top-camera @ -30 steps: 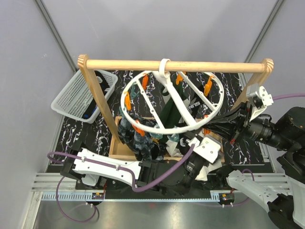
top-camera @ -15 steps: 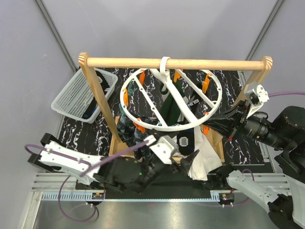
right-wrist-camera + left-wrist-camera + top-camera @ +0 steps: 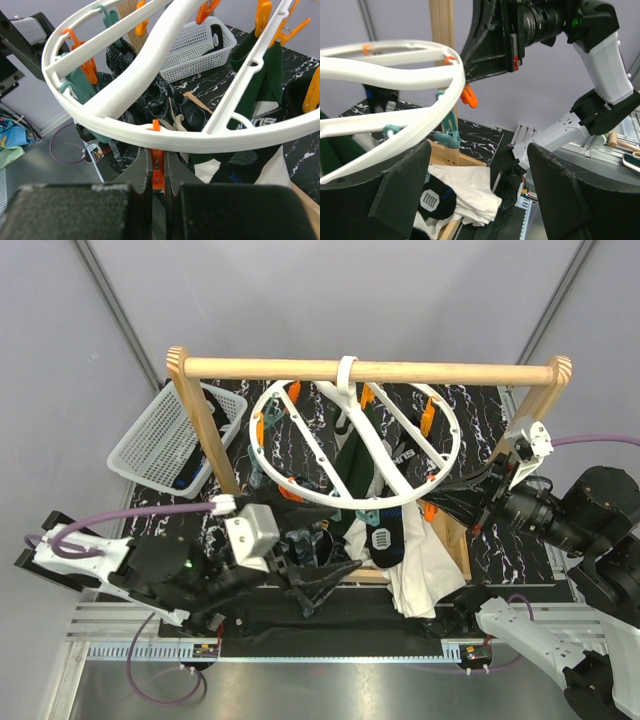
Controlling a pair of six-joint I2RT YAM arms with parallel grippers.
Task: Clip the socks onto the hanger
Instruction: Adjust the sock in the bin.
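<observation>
Steady the hanger (image 3: pixel 210 142) with the right hand (image 3: pixel 158 159), pinched shut on an orange peg (image 3: pixel 158 176); send the left hand (image 3: pixel 322 585), wide and empty, for the sock (image 3: pixel 215 33) on the white cloth.

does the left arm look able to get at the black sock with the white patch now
Probably yes: the left end effector is open, the black sock lies just ahead and lower, nothing between them; the hanger passes above.

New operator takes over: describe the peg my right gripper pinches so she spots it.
A white hanger hangs from the wooden rail. On the ring's near right rim is an orange peg, the only one pinched by the right gripper.
</observation>
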